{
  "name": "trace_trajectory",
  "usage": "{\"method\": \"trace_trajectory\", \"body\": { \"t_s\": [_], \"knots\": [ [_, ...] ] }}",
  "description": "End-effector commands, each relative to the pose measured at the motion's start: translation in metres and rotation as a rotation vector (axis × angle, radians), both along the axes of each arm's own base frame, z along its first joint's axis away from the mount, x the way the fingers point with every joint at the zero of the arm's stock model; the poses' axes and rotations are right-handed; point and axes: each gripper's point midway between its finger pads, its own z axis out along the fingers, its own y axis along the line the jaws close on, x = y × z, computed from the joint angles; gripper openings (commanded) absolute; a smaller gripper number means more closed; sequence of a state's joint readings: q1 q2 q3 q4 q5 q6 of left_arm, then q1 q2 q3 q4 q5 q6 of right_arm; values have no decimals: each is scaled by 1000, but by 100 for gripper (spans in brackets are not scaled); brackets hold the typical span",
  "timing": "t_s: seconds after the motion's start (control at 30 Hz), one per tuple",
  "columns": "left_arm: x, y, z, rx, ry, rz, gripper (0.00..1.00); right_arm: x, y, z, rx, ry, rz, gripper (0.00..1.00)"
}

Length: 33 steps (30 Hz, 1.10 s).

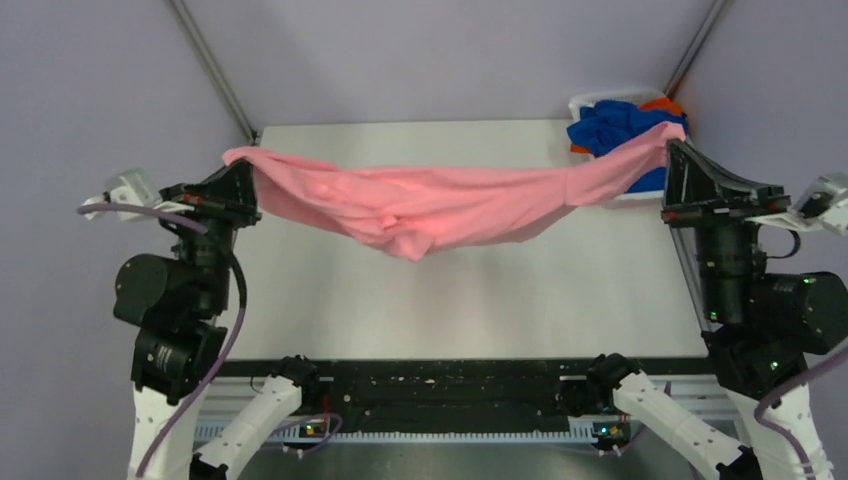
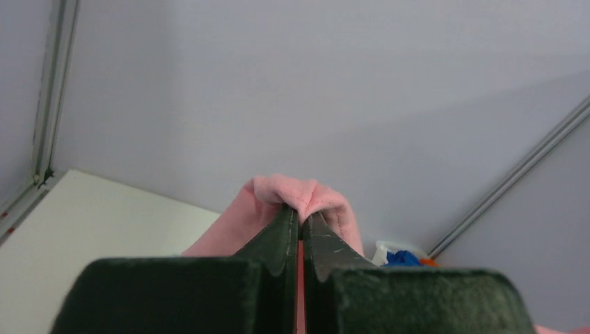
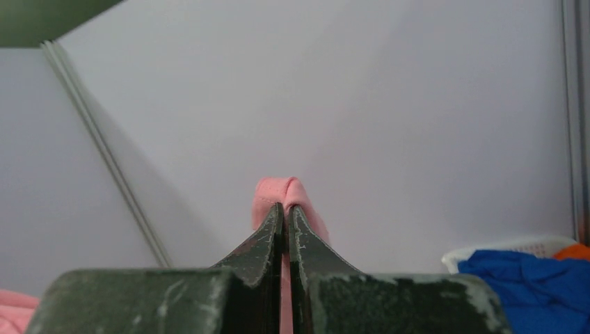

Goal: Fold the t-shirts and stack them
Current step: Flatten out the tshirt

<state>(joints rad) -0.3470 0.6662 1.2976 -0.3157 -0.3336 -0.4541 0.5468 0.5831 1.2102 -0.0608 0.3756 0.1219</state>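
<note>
A light pink t-shirt [image 1: 440, 205] hangs stretched between my two grippers above the white table [image 1: 560, 300], sagging in the middle. My left gripper [image 1: 240, 165] is shut on its left end; pink cloth [image 2: 296, 195] bunches over the tips of that gripper [image 2: 301, 216]. My right gripper [image 1: 672, 148] is shut on its right end; pink cloth [image 3: 282, 189] pokes out past that gripper [image 3: 285, 207]. A royal blue t-shirt [image 1: 612, 125] and an orange one [image 1: 663, 103] lie in the basket at the back right. The blue one also shows in the right wrist view [image 3: 529, 278].
A white plastic basket [image 1: 590, 100] stands at the table's back right corner, just behind the right gripper. Grey walls with metal frame bars [image 1: 210, 65] close in the back and sides. The arm bases sit along the near edge.
</note>
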Motion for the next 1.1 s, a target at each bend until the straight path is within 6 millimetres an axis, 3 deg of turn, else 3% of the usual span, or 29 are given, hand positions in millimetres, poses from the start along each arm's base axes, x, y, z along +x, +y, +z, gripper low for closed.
{"method": "trace_trajectory", "body": {
  "t_s": [0.0,0.07,0.17,0.4,0.53,0.67,0.77,0.83,0.93,1.07],
  "knots": [
    [-20,18,30,9,-93,66,0,-27,2,32,-30,-94,70,0],
    [-20,23,36,1,-108,92,0,-20,4,33,-47,-75,58,0],
    [1,27,30,1,-67,154,0,4,6,26,-72,-19,-6,0],
    [105,14,11,91,91,262,0,93,23,-9,-180,142,-196,0],
    [155,10,33,85,86,174,0,131,38,-4,-226,155,-232,0],
    [170,28,55,75,72,190,0,142,40,13,-214,141,-231,0],
    [160,43,49,101,91,243,0,138,39,-1,-214,164,-212,0],
    [151,53,30,104,125,276,0,132,36,-20,-213,191,-204,0],
    [145,68,-37,97,265,323,0,126,32,-78,-203,317,-187,0],
    [134,71,-146,74,507,326,0,111,20,-165,-167,483,-204,0]
  ]
}}
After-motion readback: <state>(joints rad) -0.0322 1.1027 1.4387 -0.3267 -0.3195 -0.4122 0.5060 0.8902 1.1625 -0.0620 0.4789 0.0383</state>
